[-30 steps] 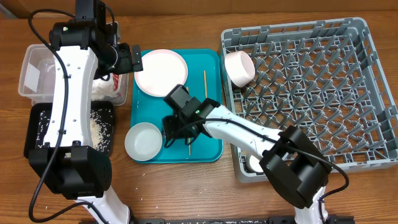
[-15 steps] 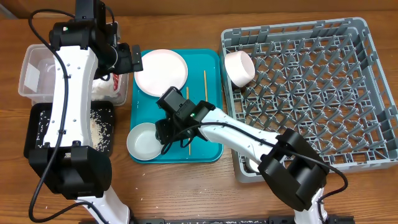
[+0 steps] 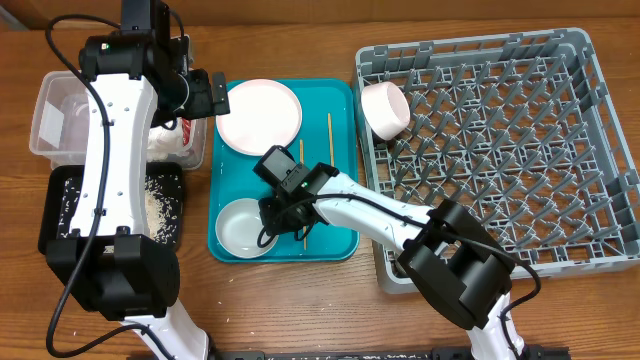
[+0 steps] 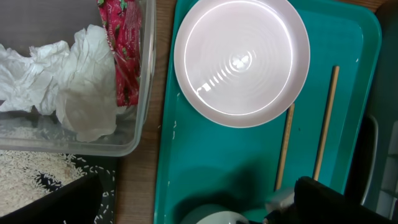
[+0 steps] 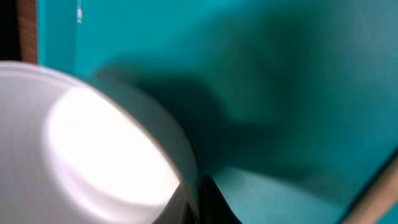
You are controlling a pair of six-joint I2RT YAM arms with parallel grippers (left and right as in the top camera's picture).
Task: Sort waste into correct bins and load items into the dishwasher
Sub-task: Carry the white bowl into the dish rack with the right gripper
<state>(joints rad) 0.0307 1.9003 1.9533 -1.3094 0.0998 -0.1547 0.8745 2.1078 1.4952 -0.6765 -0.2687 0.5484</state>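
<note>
My right gripper [image 3: 272,214] is low on the teal tray, shut on the right rim of the pale grey-blue bowl [image 3: 241,227]. In the right wrist view the bowl [image 5: 81,143] fills the left, with one dark finger [image 5: 214,205] against its rim. My left gripper [image 3: 207,95] hangs open and empty above the tub's right end. The white plate [image 3: 259,113] and two chopsticks [image 4: 325,124] lie on the teal tray. The red wrapper [image 4: 124,50] and crumpled paper [image 4: 68,81] lie in the clear tub [image 3: 50,120]. Rice [image 3: 160,205] lies in the black tray [image 3: 60,215].
The teal serving tray [image 3: 340,240] sits between the bins and the grey dish rack [image 3: 500,150]. A small white bowl [image 3: 385,108] rests in the rack's far-left corner. The right arm stretches from the front right across the rack's left edge.
My right gripper moved left to the bowl's rim, then drew back right a little, and the bowl shifted right with it. The left arm has not moved.
</note>
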